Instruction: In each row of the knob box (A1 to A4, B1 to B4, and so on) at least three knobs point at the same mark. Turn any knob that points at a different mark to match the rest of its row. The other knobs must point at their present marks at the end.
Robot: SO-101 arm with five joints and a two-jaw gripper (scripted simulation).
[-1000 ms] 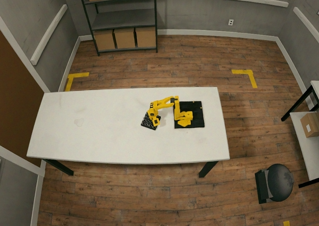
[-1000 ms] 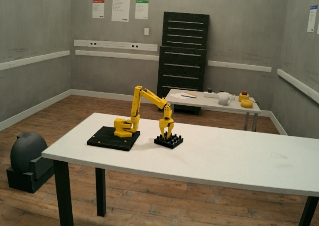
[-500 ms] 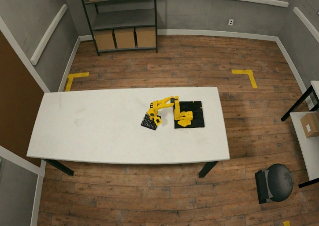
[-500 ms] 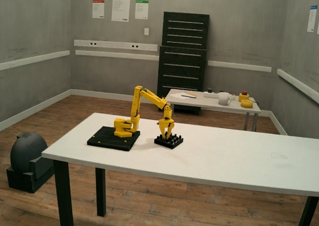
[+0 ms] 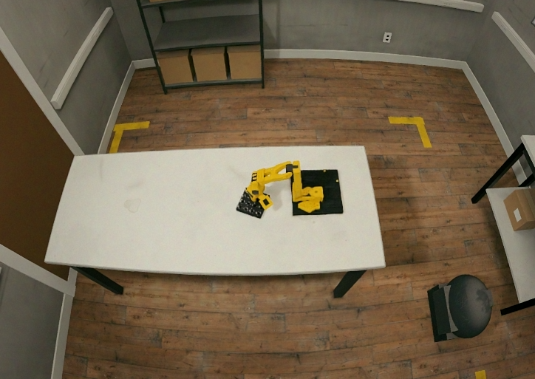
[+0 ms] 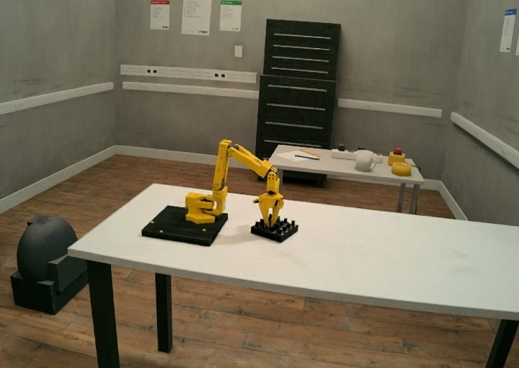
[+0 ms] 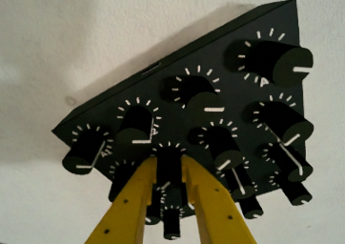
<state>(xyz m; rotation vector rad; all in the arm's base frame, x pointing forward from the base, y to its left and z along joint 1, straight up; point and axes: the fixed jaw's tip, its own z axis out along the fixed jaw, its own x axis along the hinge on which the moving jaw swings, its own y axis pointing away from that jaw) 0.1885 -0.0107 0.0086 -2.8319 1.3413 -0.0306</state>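
The black knob box (image 5: pixel 239 210) (image 6: pixel 268 235) (image 7: pixel 162 87) stands on the table, turned at an angle. My gripper (image 6: pixel 271 224) (image 7: pixel 169 163) points down over it, shut on knob B2, whose cap is partly hidden by the fingers. In the wrist view, knobs A1 (image 7: pixel 78 161), A2 (image 7: pixel 134 132), A3 (image 7: pixel 200 99) and A4 (image 7: pixel 288 66) have lines pointing roughly right. Knobs B3 (image 7: pixel 224 152) and B4 (image 7: pixel 293 123) have slanted lines. Knobs C3 (image 7: pixel 236 181) and C4 (image 7: pixel 288 158) show long diagonal lines. Knob B1 and the lower rows are partly hidden.
The arm's black base board (image 5: pixel 328 197) (image 6: pixel 178 233) lies beside the box on the white table (image 5: pixel 173 236) (image 6: pixel 356 262). Other knobs stand close around the fingers. A side table with a mug (image 6: pixel 364 161) is behind.
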